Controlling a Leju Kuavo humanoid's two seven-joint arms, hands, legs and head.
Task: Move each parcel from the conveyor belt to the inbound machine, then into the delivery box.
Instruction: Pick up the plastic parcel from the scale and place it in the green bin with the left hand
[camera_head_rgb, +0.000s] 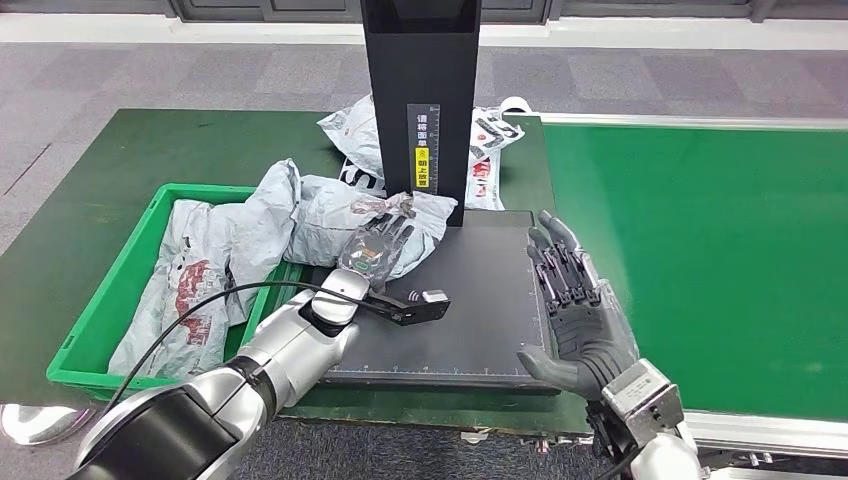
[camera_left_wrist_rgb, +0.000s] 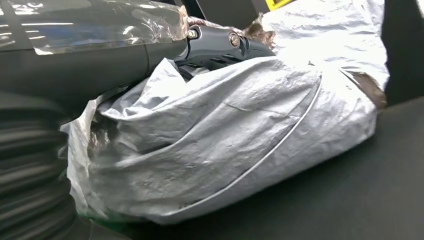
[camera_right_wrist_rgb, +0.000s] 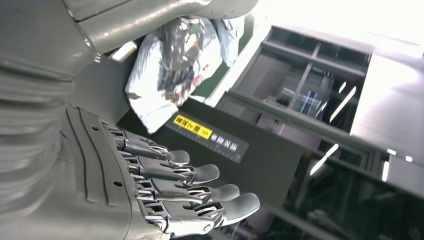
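- Grey right hand (camera_head_rgb: 582, 318) is hovering at the near right edge of the inbound machine (camera_head_rgb: 480, 330), fingers (camera_right_wrist_rgb: 210, 195) apart, holding nothing.
- Your left hand (camera_head_rgb: 378, 243) is pressing on the grey parcel (camera_head_rgb: 345, 215); its fingers are spread open.
- That parcel is straddling the machine's left edge and the green delivery box (camera_head_rgb: 85, 335), so it risks snagging on the rim.

Silver arms, black cable (camera_head_rgb: 200, 305), grey robot hand (camera_head_rgb: 580, 305)
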